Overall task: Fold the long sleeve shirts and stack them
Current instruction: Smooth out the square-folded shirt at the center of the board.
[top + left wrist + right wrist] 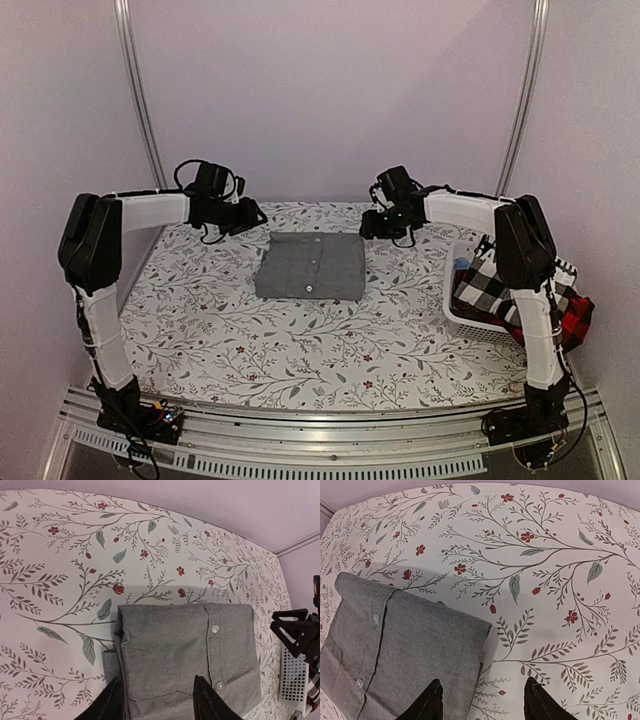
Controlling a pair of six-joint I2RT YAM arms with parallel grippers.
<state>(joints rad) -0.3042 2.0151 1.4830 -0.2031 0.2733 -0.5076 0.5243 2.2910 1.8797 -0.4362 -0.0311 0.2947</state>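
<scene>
1. The counter [300,340] is covered by a pale cloth printed with leafy twigs and small red flowers.
2. A white slatted basket [462,305] is seen at the counter's right edge, just beside the right arm.
3. A black-and-white checked shirt [487,280] is heaped in the basket, and a red-and-black checked shirt [577,318] is draped over its outer side.
4. The grey shirt [311,265] is laid flat near the middle of the counter's far half, folded into a neat rectangle with its button placket facing up. Two white buttons are shown in each wrist view.
5. The left end effector [248,216] is held off the shirt's far-left corner. In the left wrist view its fingers [112,700] are spread wide above the cloth, and nothing is gripped.
6. The right end effector [368,226] is held off the shirt's far-right corner. Its fingers [540,702] are likewise parted and nothing is held, one being over the shirt's edge and the other over bare counter.
</scene>
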